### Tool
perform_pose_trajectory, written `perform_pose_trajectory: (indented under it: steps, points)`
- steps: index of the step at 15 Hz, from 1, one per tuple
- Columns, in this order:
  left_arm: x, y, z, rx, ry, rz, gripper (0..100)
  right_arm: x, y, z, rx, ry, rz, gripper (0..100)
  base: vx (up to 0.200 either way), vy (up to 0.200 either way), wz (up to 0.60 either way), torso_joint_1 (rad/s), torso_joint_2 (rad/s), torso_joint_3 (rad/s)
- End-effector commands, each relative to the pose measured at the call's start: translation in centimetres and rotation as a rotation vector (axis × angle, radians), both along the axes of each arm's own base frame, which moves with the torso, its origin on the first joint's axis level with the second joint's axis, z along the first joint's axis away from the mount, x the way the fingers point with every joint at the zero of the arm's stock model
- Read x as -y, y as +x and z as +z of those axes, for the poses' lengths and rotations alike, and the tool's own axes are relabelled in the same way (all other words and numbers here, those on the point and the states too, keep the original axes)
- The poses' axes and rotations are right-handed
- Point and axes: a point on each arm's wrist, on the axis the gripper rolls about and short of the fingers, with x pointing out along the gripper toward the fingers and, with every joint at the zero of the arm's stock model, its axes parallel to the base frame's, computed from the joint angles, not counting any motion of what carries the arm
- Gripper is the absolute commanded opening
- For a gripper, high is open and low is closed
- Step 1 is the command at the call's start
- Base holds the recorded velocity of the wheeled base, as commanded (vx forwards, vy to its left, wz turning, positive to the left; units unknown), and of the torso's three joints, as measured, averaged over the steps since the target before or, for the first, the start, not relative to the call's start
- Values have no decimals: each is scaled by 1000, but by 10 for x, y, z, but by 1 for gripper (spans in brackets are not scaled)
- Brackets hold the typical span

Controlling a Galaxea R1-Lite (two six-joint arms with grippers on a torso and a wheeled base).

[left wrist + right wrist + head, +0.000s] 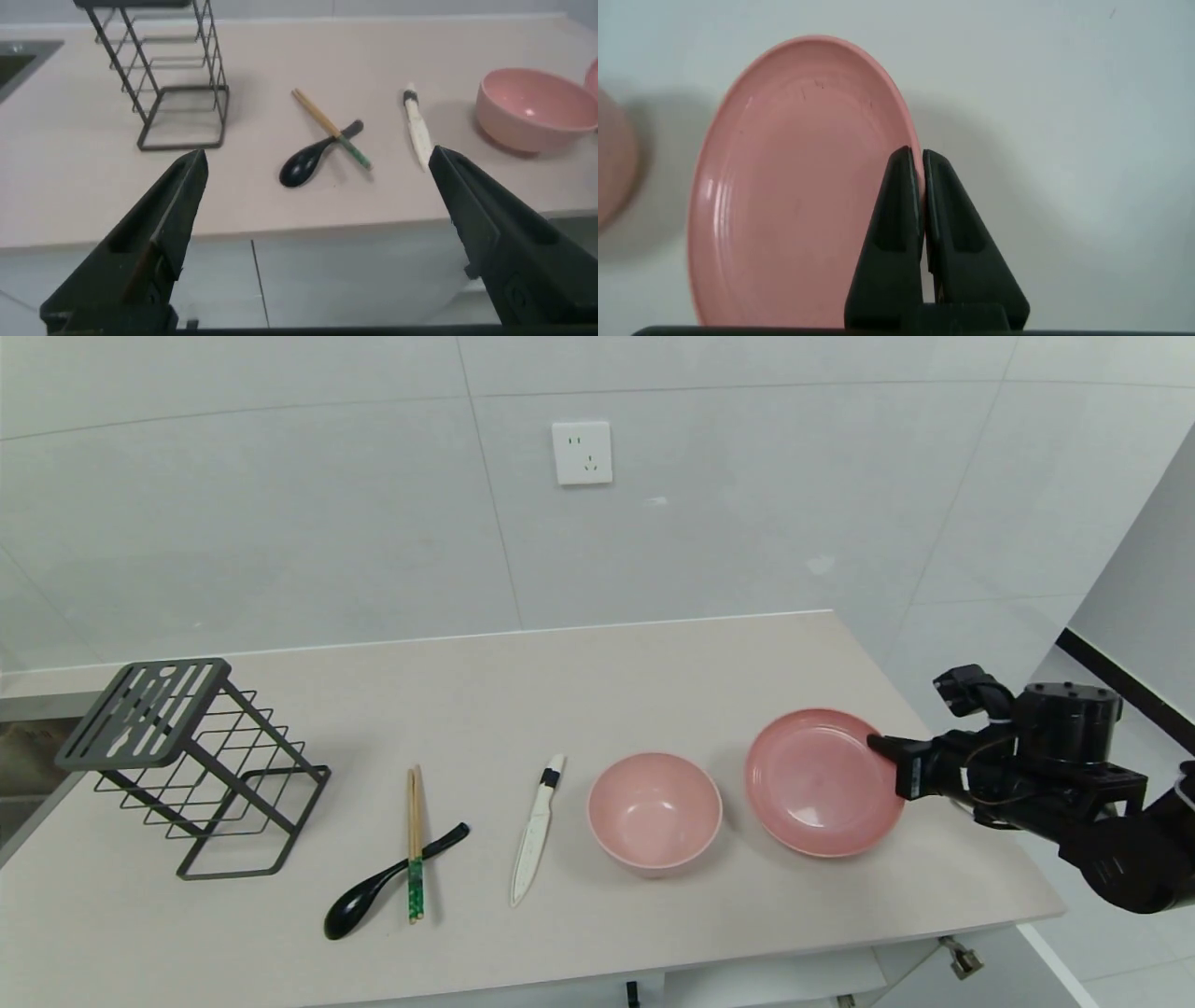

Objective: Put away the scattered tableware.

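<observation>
Pink plate [817, 784] rim apparently within right tool [922, 170]

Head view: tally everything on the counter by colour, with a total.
Pink: 2, the bowl and the plate
Black: 2, the spoon and the rack
Wood: 1, the chopsticks, counted as one pair
White: 1, the knife
Total: 6
</observation>
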Motion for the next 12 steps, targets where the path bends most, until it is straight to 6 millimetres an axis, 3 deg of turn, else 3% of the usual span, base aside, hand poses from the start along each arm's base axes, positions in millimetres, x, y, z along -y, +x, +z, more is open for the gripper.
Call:
perform_pose_trajectory:
  steps: [1,5,7,9,12]
  points:
    - [2,-3,19,176,15,-70,100,3,-31,28,86,14,5,0,0,0,0,0,0,0]
    - [4,-1,33,90,19,-215,100,6,-52,43,142,21,8,0,0,0,0,0,0,0]
    - [6,17,74,17,20,-364,100,7,-66,54,201,35,12,0,0,0,0,0,0,0]
    - [9,36,99,-40,16,-487,100,8,-77,57,223,38,14,0,0,0,0,0,0,0]
    - [18,70,110,-113,-26,-612,100,8,-87,66,273,37,27,0,0,0,0,0,0,0]
